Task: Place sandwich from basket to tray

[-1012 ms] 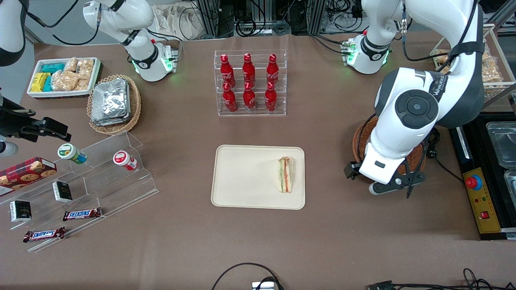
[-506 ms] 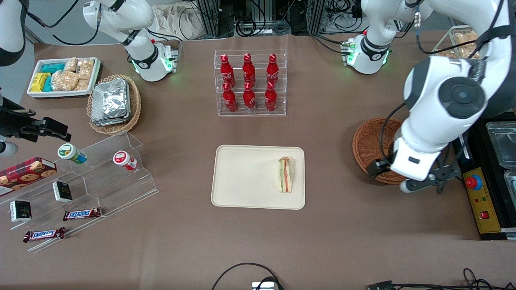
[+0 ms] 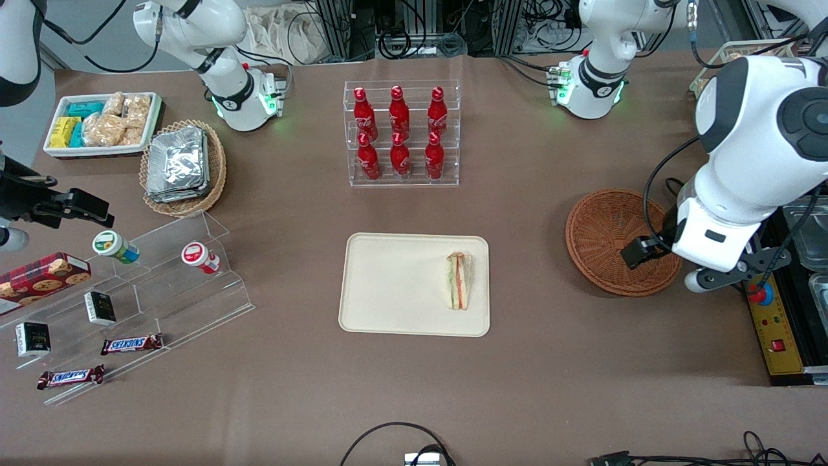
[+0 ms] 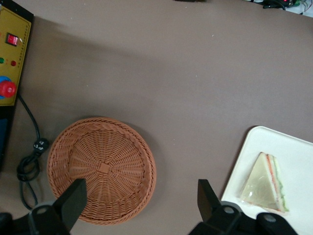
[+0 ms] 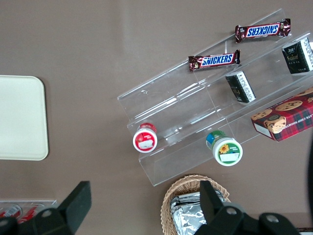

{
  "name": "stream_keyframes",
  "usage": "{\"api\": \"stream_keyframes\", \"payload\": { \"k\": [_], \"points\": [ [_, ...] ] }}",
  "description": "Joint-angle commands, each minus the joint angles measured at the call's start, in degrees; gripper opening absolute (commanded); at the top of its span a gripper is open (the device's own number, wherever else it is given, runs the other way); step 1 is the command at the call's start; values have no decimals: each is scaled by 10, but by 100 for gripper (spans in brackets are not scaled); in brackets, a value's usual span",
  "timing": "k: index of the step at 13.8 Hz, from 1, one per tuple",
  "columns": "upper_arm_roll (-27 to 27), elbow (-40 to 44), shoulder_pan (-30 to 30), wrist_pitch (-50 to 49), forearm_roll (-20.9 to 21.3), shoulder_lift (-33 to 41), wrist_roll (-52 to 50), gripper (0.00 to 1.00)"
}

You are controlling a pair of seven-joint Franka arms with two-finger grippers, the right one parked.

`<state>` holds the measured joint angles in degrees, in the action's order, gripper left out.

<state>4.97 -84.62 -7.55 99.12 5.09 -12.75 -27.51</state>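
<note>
While the sandwich [image 3: 458,281] is seen lying on the tray [image 3: 388,285] mid-table, the gripper [image 4: 141,205] (fingers spread, nothing held) is raised over the basket [image 3: 598,241] near the working arm's table edge.

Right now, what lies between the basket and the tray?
Nothing: only bare brown table separates the basket from the tray, in front and left wrist views. The open gripper hangs above the basket.
</note>
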Motion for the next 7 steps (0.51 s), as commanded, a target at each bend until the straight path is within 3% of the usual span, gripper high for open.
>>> {"api": "stream_keyframes", "payload": {
  "k": [1, 7],
  "points": [
    [8, -13, 13, -11, 4, 29, 62, 100],
    [9, -40, 40, -48, -13, 91, 175, 100]
  ]
}}
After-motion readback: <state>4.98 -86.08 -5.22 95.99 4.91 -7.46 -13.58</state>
